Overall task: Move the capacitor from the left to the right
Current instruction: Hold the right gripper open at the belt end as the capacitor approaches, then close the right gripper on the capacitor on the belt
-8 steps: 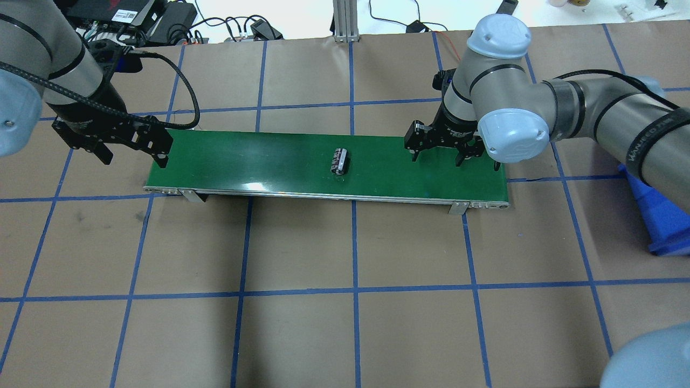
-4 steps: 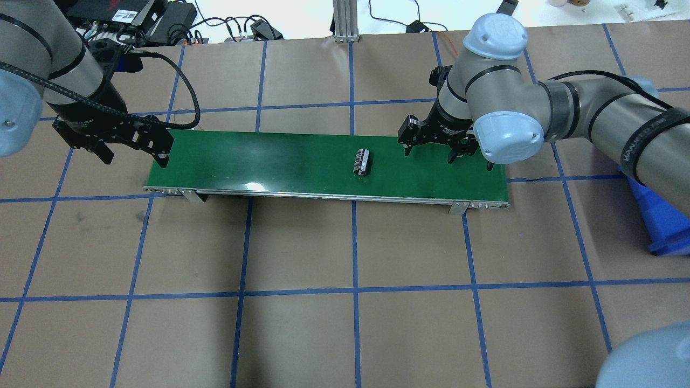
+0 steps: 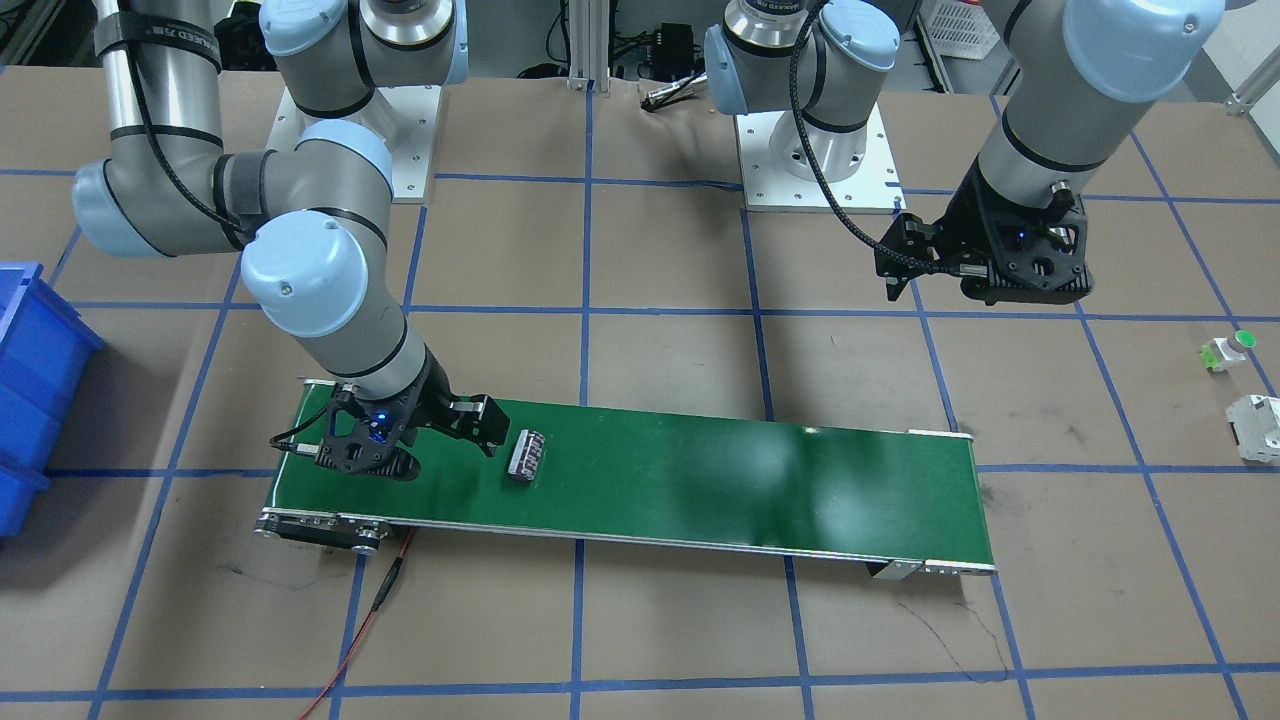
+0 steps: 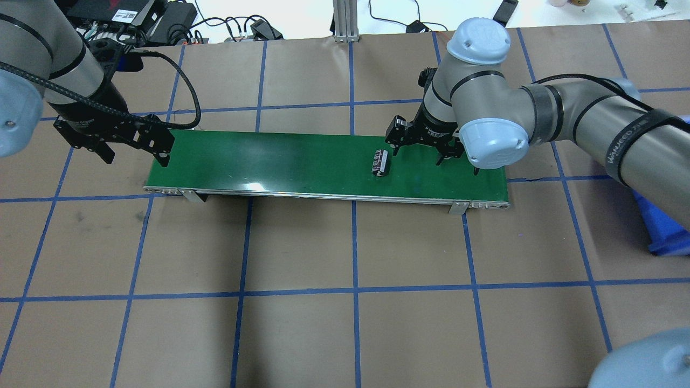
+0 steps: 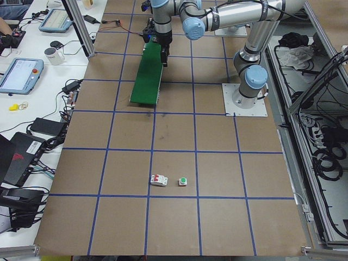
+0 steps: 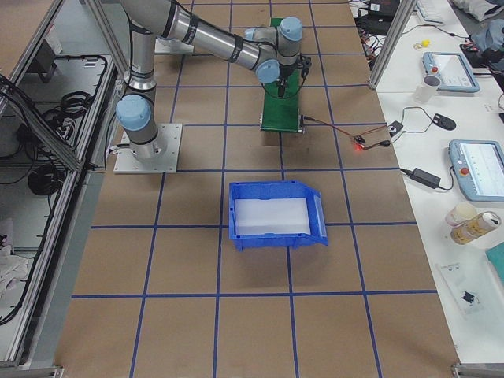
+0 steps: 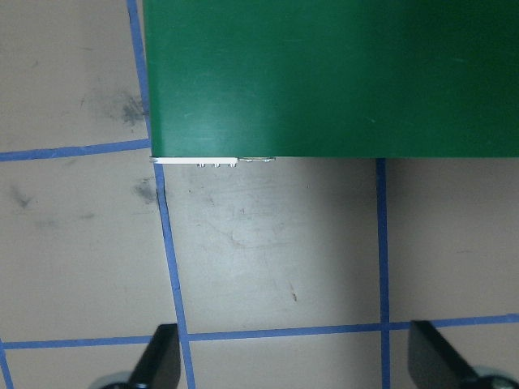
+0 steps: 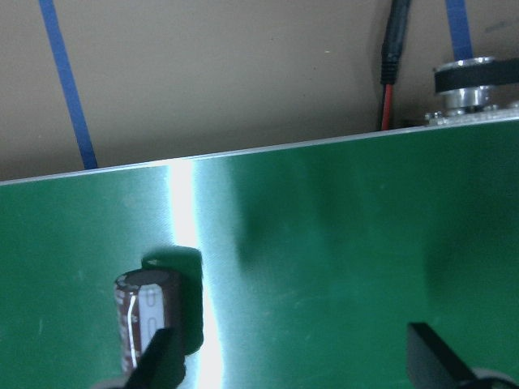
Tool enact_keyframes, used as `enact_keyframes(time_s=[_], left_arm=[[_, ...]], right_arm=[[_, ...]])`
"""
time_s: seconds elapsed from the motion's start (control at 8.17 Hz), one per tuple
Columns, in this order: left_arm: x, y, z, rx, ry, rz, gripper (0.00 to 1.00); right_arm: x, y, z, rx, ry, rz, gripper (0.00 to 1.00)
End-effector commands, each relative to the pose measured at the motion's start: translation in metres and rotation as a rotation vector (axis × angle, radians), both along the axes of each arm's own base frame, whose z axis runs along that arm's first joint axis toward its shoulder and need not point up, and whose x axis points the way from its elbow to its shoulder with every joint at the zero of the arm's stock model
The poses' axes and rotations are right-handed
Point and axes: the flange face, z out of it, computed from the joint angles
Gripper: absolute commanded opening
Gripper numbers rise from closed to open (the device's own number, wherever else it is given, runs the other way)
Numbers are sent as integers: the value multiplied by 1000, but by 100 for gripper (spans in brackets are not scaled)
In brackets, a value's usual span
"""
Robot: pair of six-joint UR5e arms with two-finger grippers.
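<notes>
The capacitor (image 4: 380, 163), a stubby dark cylinder with pale marks, lies on its side on the green conveyor belt (image 4: 280, 161), right of the middle. It also shows in the front view (image 3: 527, 456) and the right wrist view (image 8: 150, 324). My right gripper (image 4: 418, 153) is open and low over the belt, with the capacitor just beside its one finger (image 8: 158, 365), outside the gap. My left gripper (image 4: 135, 156) is open and empty at the belt's left end, over the brown table (image 7: 276, 243).
A blue bin (image 6: 276, 213) stands on the table beyond the belt's right end. A white switch part (image 3: 1255, 425) and a green-capped button (image 3: 1228, 350) lie far off on the left side. A red cable (image 3: 370, 620) trails from the belt's right end.
The capacitor has travelled to the right along the belt. My right gripper has moved left towards it, still open. The left arm has not moved.
</notes>
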Motion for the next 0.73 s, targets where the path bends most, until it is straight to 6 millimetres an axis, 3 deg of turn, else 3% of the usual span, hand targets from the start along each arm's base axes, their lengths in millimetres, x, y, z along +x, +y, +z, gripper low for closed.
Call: enact_keyframes(time_s=[0.0, 0.61], left_arm=[[0, 0, 1, -4, -1, 0, 100], [0, -1, 0, -5, 5, 3, 100]], right_arm=[[10, 3, -5, 10, 9, -11, 99], [3, 1, -18, 17, 84, 52, 83]])
